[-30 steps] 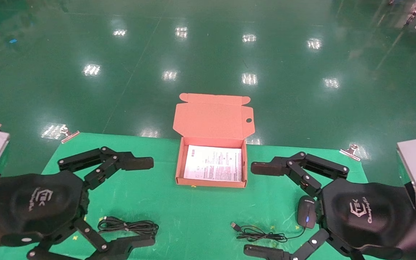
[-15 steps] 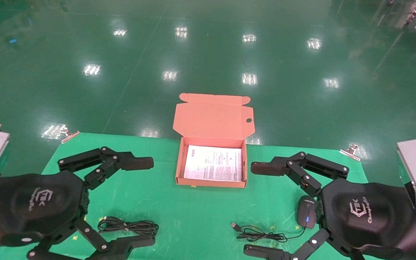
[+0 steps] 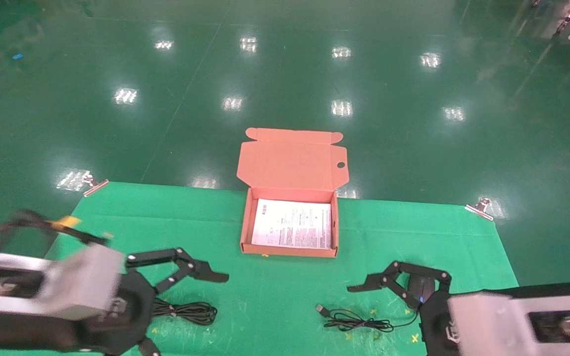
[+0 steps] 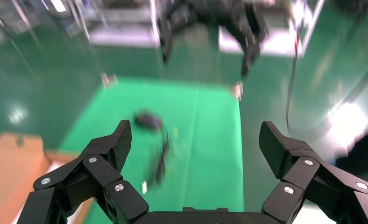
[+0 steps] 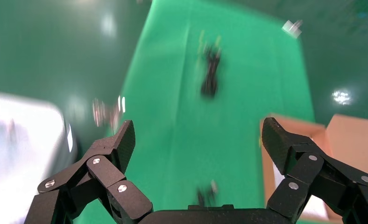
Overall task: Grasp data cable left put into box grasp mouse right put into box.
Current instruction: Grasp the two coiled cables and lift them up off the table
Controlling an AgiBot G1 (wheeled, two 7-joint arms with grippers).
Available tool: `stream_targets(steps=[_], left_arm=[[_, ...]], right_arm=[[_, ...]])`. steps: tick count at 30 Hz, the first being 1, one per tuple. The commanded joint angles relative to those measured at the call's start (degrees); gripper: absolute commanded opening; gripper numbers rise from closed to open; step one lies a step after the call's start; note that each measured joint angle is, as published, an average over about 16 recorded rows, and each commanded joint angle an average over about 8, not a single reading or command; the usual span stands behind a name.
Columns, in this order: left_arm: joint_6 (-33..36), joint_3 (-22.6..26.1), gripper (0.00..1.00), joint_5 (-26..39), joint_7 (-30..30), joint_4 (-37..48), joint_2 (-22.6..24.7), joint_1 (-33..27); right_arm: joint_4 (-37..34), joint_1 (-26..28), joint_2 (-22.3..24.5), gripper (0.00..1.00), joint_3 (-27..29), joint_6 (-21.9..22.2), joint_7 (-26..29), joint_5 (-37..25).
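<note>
Cardboard in salmon-orange marks the middle of the green counter (image 3: 275, 291): the box (image 3: 290, 249) sits at the far edge with its hinged lid standing up behind it and a white printed sheet (image 3: 292, 230) lining its floor. Nothing else lies inside.

The data cable (image 3: 188, 311) rests on the counter near the front, left of the box, a coiled black bundle. The left gripper (image 3: 186, 306) hangs over its left end with the fingers spread wide and nothing between them; one finger (image 3: 211, 275) reaches out above the cable.

On the other side, the mouse (image 3: 421, 287) lies right of the box, its cord (image 3: 356, 322) trailing leftward to a USB plug (image 3: 321, 309). The right gripper (image 3: 394, 316) is still high above the counter, fingers wide apart and holding nothing, the upper linkage arching over the mouse body.
</note>
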Motion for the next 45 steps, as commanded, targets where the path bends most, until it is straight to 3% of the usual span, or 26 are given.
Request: stream_targets(steps=[1, 13, 26, 34, 45], left_arm=[[0.99, 2.17, 1.0, 4.08, -0.34, -0.04, 0.82, -2.82], [-0.21, 17.13, 1.0, 27.78, 3.87, 1.49, 7.69, -13.62], [-8.02, 23.5, 1.0, 44.89, 4.71, 7.58, 13.95, -13.15], [-12.99, 24.94, 1.0, 48.6, 6.85, 18.82, 18.42, -12.11], [-18.09, 23.45, 0.98, 46.1, 13.73, 40.26, 23.65, -13.25]], right_arm=[[0.49, 2.3, -0.21, 1.0, -1.59, -1.04, -1.97, -4.63], [0.7, 12.16, -5.73, 1.0, -15.65, 0.17, -16.55, -28.68], [-4.74, 10.27, -12.77, 1.0, -22.07, 9.02, -18.93, -45.48], [-15.71, 8.53, -18.89, 1.0, -23.09, 15.49, -18.92, -48.59], [-32.51, 9.67, -27.23, 1.0, -23.79, 22.55, -21.65, -50.7]])
